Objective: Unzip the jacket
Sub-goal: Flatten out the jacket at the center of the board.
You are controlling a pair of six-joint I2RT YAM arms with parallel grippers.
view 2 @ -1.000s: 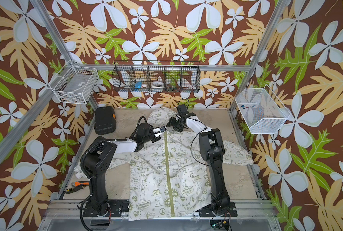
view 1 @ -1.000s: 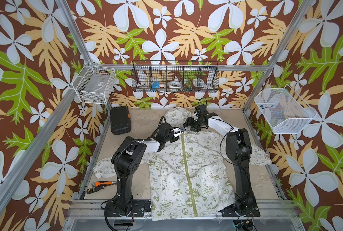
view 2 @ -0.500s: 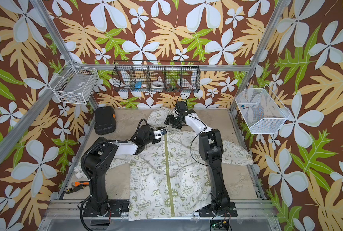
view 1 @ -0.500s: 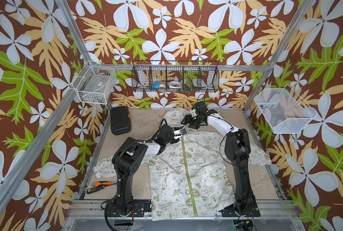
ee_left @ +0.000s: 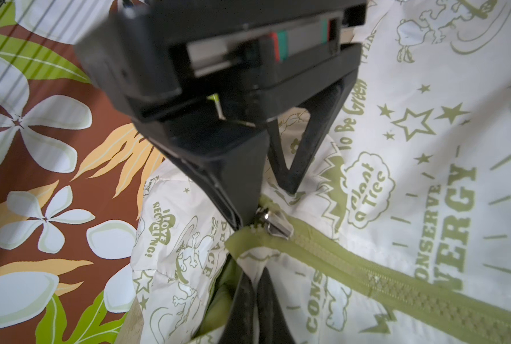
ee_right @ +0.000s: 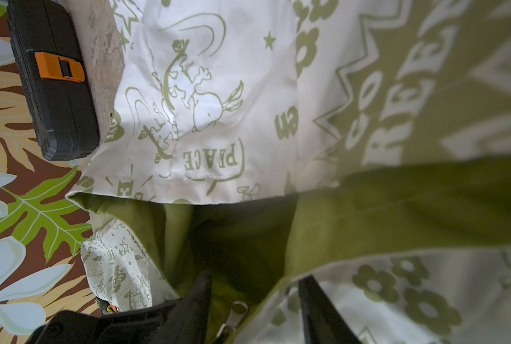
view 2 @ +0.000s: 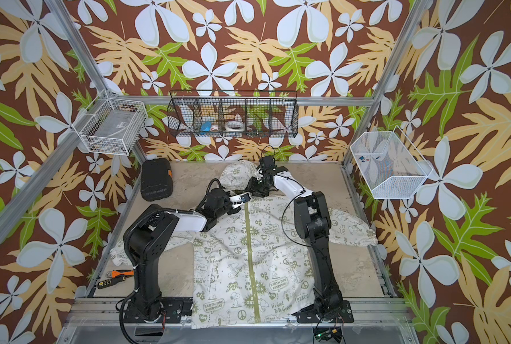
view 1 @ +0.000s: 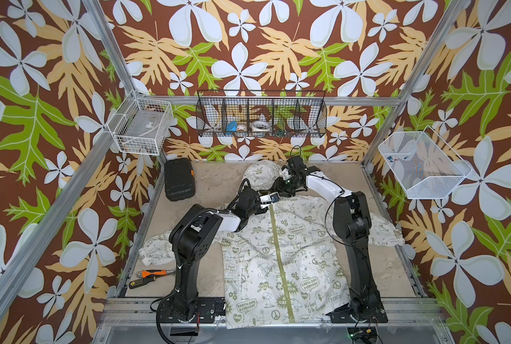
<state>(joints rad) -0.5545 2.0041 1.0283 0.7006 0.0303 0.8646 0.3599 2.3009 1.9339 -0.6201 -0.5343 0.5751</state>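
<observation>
The cream jacket (view 1: 305,247) with green prints lies flat on the table, hood at the far end. Its olive zipper (view 1: 279,253) is closed up to the collar. My left gripper (ee_left: 255,277) is shut on the collar fabric just beside the zipper top; in a top view the left gripper (view 1: 264,208) sits at the neck. My right gripper (ee_right: 257,277) reaches in from the hood side, its jaws apart on either side of the metal zipper pull (ee_right: 233,312) without pinching it. The slider (ee_left: 273,225) shows at the zipper's top end.
A black case (view 1: 179,178) lies at the far left of the table, and a screwdriver (view 1: 150,275) near the front left. A black wire basket (view 1: 261,114) hangs on the back wall. White baskets (view 1: 142,126) (view 1: 421,166) hang on the side posts.
My right gripper has moved sideways over the zipper top and its jaws have narrowed around the pull. The left gripper has stayed shut on the collar.
</observation>
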